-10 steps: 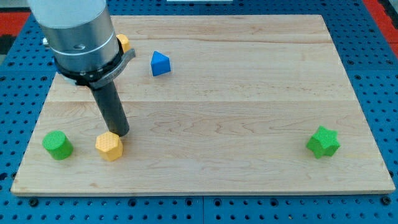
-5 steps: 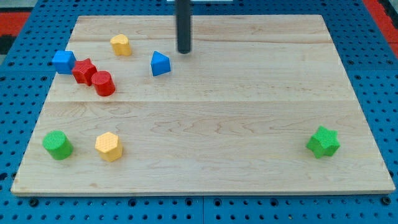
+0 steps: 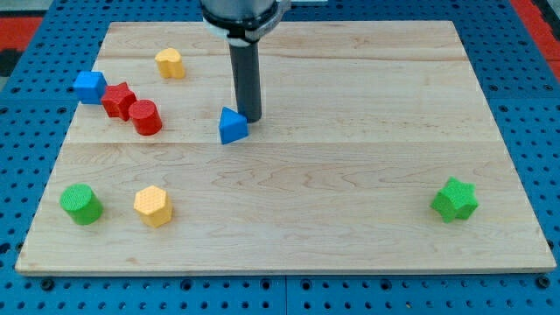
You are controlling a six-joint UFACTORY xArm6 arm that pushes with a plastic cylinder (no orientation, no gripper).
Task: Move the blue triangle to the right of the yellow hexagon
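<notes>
So the arm has no hand to open or close here, just a straight dark rod, and my tip (image 3: 249, 118) is planted on the pale wooden board (image 3: 350, 157), holding nothing and sitting right against the upper right edge of the small blue plastic triangle block (image 3: 232, 126). That puts the block just below and to the view's left of the tip, touching or as good as touching. It looks like a light, hard little piece with slick faces, so it should slide easily on the smooth wood but could also spin or slip off the rod if nudged off-centre; a flat face near the middle looks like the safest spot to push, not a corner. Well below the tip and off to the view's left sits the yellow hexagon block (image 3: 153, 206), with a green cylinder-ish block (image 3: 80, 203) further left of it. Up and left of the tip are a red cylinder (image 3: 146, 117), a red star-like block (image 3: 117, 99), a blue cube (image 3: 89, 87) and another small yellow block (image 3: 169, 63). Far off towards the view's lower right is a green star block (image 3: 455, 199). The triangle has a fair way to go down the board.
</notes>
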